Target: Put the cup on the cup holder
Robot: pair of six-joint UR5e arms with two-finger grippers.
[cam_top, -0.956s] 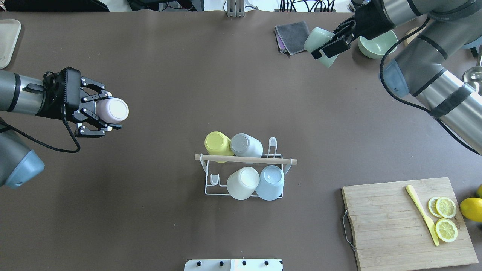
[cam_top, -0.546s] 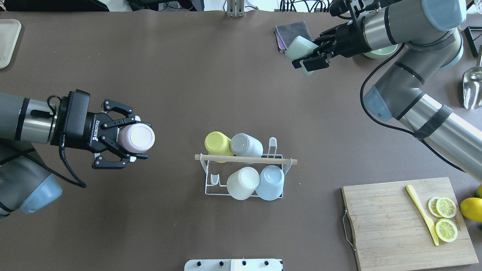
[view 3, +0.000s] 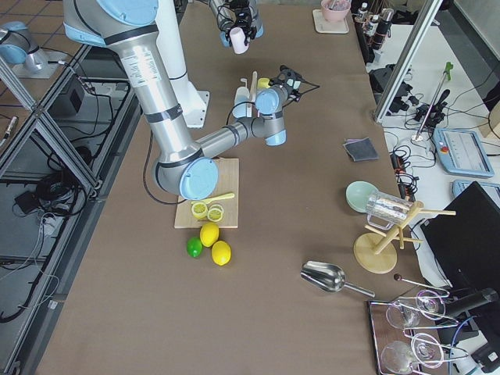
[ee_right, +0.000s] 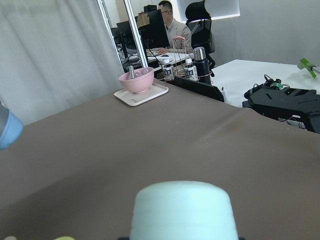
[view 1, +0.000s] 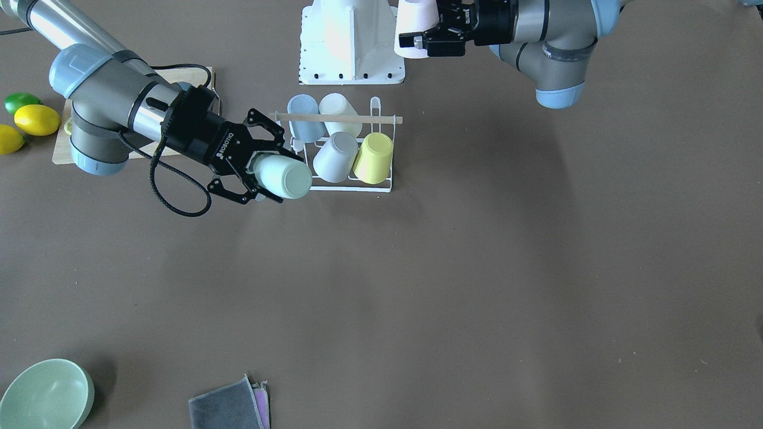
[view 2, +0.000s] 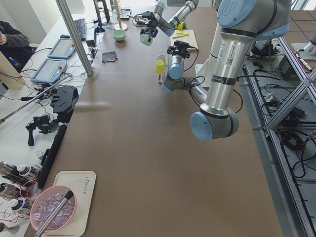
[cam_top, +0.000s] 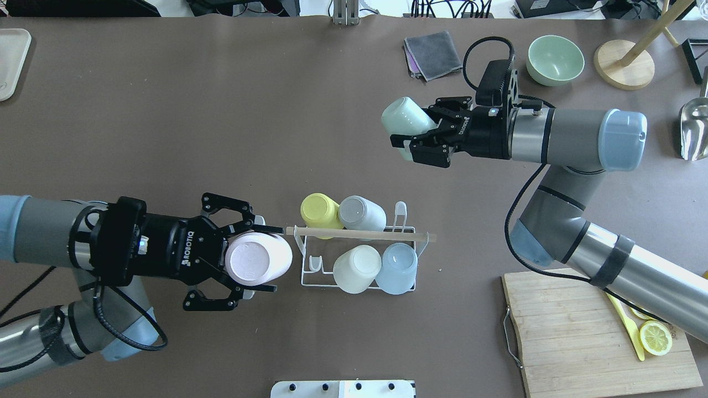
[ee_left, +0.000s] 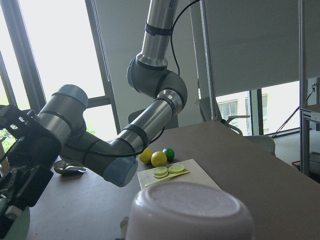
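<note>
Left gripper (cam_top: pixel 266 257): fingers clamped on the pink cup (cam_top: pixel 254 260), which hangs just beside the left end of the cup holder (cam_top: pixel 365 235); we judge this arm the nearer. The cup's long axis stands upright, across the fingers, closed base up, free prong (cam_top: pixel 315 263) just ahead. Right gripper (cam_top: pixel 416 131): clamped on a mint cup (cam_top: pixel 402 115), well apart beyond the holder. "ROBOTIQ" reads on both grippers; 4 cups (cam_top: pixel 357 268) sit on the holder
</note>
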